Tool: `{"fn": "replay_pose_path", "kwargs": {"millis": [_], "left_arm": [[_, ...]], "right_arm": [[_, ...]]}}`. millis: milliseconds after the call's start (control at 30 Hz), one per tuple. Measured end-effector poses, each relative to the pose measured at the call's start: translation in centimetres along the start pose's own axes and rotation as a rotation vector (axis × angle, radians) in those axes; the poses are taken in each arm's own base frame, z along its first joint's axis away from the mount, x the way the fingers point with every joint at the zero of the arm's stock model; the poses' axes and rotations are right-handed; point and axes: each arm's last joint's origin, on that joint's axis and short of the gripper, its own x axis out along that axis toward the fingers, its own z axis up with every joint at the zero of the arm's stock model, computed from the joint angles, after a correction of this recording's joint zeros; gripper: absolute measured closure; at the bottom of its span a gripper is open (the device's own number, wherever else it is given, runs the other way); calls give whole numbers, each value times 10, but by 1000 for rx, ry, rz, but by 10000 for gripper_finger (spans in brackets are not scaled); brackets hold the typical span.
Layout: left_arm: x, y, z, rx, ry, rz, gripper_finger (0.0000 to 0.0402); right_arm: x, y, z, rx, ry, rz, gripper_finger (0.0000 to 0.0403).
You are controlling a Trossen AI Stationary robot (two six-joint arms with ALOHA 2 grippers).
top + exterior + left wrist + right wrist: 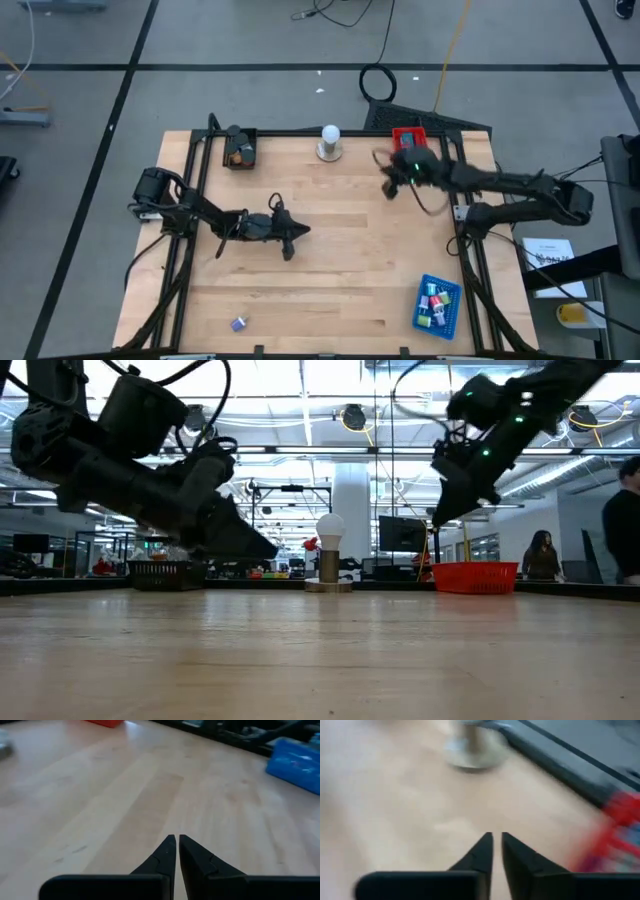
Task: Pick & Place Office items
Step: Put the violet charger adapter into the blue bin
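My left gripper hovers shut over the bare wood left of the table's middle and holds nothing. My right gripper is raised above the table near the far right, just in front of the red tray. Its fingers are shut with nothing between them. Several small office items, red, teal and white, lie in the blue tray at the near right. One small purple-blue piece lies alone on the table near the front left edge.
A white ball on a round grey base stands at the far middle, close to my right gripper. A black tray sits at the far left. Black frame rails run along the table's edges. Bare wood lies between the arms.
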Motion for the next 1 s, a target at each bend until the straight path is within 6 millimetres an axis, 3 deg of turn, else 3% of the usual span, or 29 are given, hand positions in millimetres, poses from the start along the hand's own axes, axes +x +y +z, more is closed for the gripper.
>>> {"fn": "replay_pose_path", "kwargs": {"millis": [100,233,400,533,667,1000], "left_arm": [[4,-3,5,12,-1,-55,376],[7,-9,10,44,-16,-86,376],[10,-15,17,52,-37,-114,376],[13,-21,22,49,-52,-144,376],[13,-27,26,4,-62,-166,377],[15,-49,30,-6,9,-188,398]], "right_arm": [[-1,19,-26,-95,-124,214,397],[-7,39,-56,-176,-327,496,387],[-18,49,-82,-203,-489,639,399],[-19,51,-101,-232,-474,676,399],[-23,54,-111,-243,-494,724,402],[-37,58,-112,-326,-694,769,402]]}}
